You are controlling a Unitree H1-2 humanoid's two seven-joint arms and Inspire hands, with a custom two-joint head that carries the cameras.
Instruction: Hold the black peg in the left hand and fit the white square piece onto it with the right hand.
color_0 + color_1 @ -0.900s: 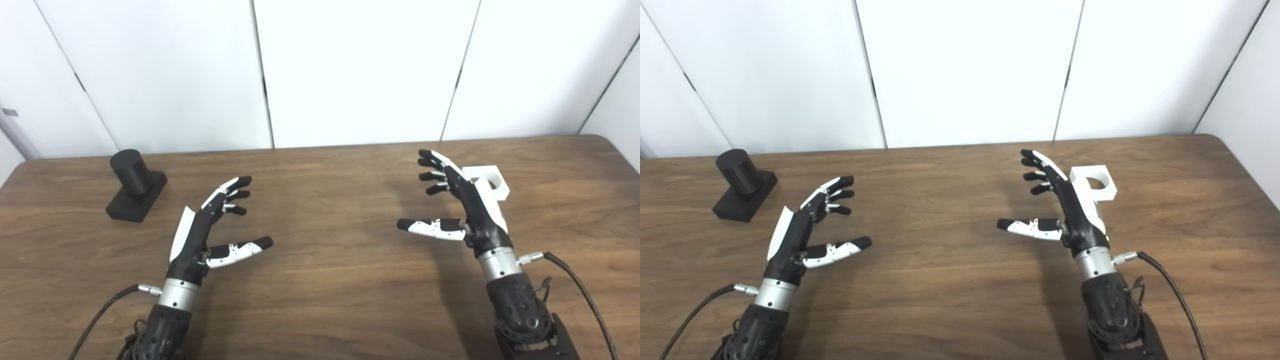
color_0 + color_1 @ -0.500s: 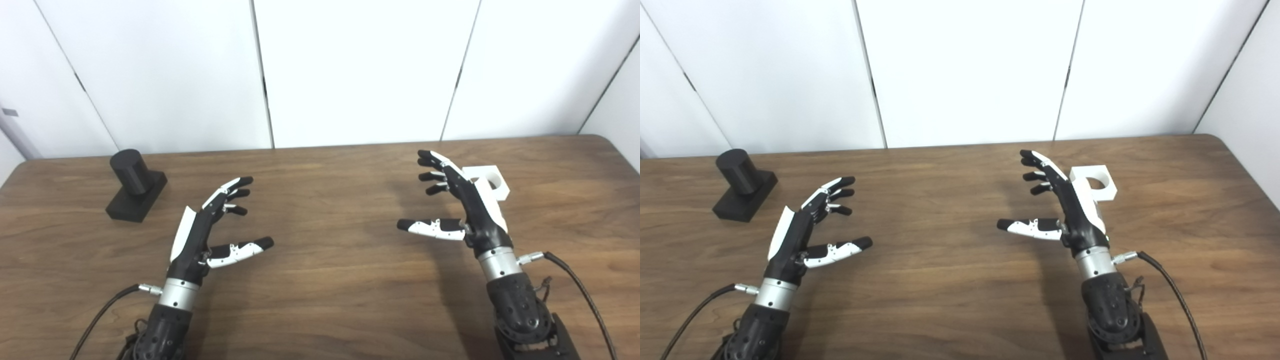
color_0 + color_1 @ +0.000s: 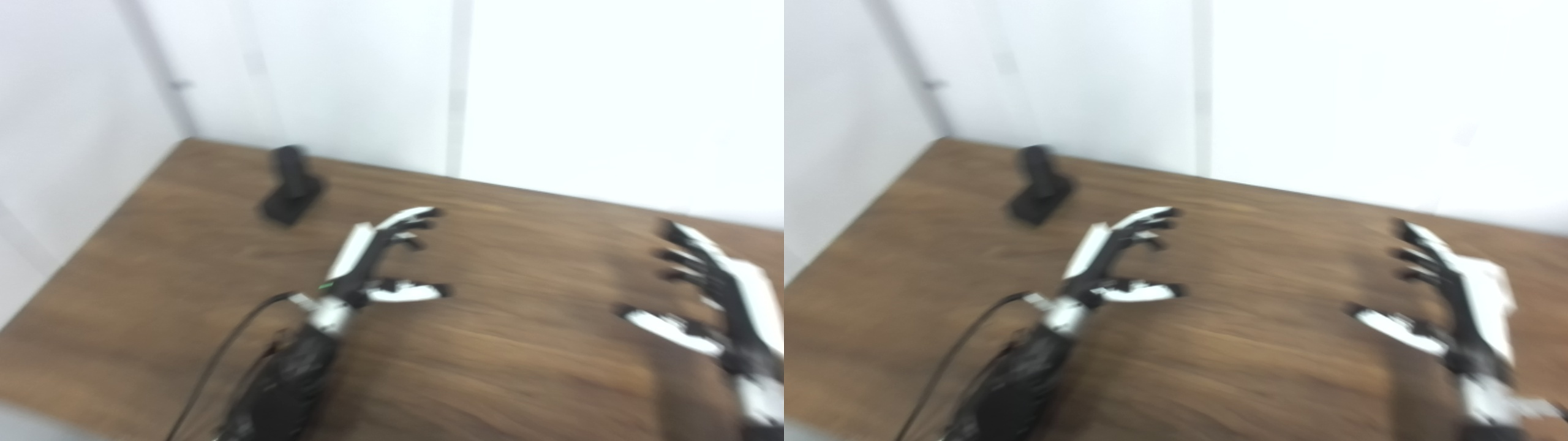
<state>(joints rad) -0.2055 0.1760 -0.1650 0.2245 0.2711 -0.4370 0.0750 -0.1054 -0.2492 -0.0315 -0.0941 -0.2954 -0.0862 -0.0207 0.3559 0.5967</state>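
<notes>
Both views are motion-blurred. My left hand (image 3: 373,257) hangs over the wooden table (image 3: 490,367), fingers spread, grasping nothing; the black peg (image 3: 293,191) stands on the table beyond it, apart. My right hand (image 3: 1448,294) is likewise spread and empty, the white square piece (image 3: 1494,288) just behind it.

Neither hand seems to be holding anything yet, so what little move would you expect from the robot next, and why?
Probably the left hand reaches forward-left toward the black peg. That hand is open and empty, the peg stands untouched on the table beyond it, and the peg must be held before anything fits on it.
</notes>
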